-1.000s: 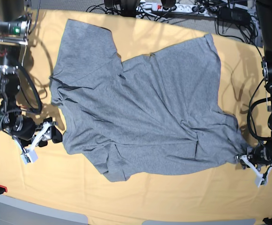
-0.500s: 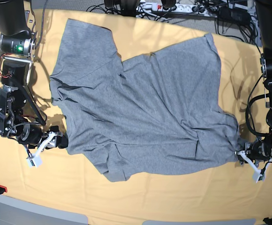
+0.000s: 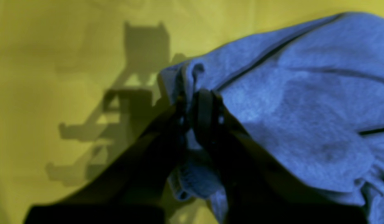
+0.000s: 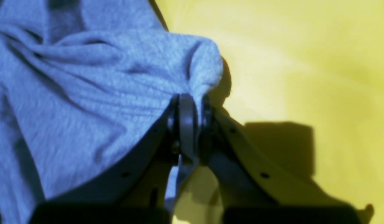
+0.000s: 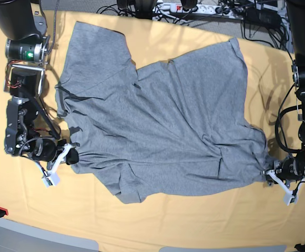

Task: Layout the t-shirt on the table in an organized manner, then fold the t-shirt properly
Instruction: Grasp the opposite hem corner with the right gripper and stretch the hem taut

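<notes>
The grey t-shirt [image 5: 163,121] lies spread, plain side up and wrinkled, across the yellow-orange table [image 5: 194,226]. My left gripper [image 5: 271,177], at the base view's right, is shut on a bunched corner of the shirt's edge; the left wrist view shows its fingers [image 3: 204,112] pinching the cloth [image 3: 304,93]. My right gripper [image 5: 71,156], at the base view's left, is shut on the shirt's left edge; the right wrist view shows its pads [image 4: 187,118] clamped on a fold of fabric [image 4: 86,93].
Cables and a power strip [image 5: 189,8] lie beyond the table's far edge. The table's front edge [image 5: 89,242] runs along the bottom of the base view. Bare cloth borders the shirt on all sides.
My right gripper has moved right to the shirt's left edge and shut on it. My left gripper has stayed at the shirt's right corner, shifting only slightly.
</notes>
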Robot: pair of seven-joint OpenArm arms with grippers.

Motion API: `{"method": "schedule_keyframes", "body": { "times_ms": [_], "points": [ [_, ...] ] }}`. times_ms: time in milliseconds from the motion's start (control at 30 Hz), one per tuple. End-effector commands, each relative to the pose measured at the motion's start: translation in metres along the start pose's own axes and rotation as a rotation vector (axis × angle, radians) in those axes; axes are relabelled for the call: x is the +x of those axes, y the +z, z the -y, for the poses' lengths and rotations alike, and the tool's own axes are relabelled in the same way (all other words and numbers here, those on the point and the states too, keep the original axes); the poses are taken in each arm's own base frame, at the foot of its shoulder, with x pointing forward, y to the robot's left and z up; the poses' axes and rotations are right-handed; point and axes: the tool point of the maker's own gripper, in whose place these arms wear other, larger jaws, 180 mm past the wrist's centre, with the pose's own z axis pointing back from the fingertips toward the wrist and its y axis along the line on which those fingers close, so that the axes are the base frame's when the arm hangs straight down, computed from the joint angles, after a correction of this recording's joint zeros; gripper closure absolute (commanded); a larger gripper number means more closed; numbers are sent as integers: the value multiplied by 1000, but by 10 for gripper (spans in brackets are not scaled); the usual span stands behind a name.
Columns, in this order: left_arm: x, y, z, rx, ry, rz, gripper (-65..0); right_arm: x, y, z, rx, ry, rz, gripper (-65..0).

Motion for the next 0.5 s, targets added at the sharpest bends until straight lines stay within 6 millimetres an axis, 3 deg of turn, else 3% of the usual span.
{"method": "schedule_keyframes", "body": {
  "times_ms": [0,233,467],
  "points": [
    [32,14,2,-27,-22,87,0,36,17,16,-35,34,77,0],
    [68,27,14,-82,-61,165,0,70,61,74,-214,63,96,0],
    [105,38,41,-193,-115,315,0,74,79,101,-329,100,56,0]
  ]
}}
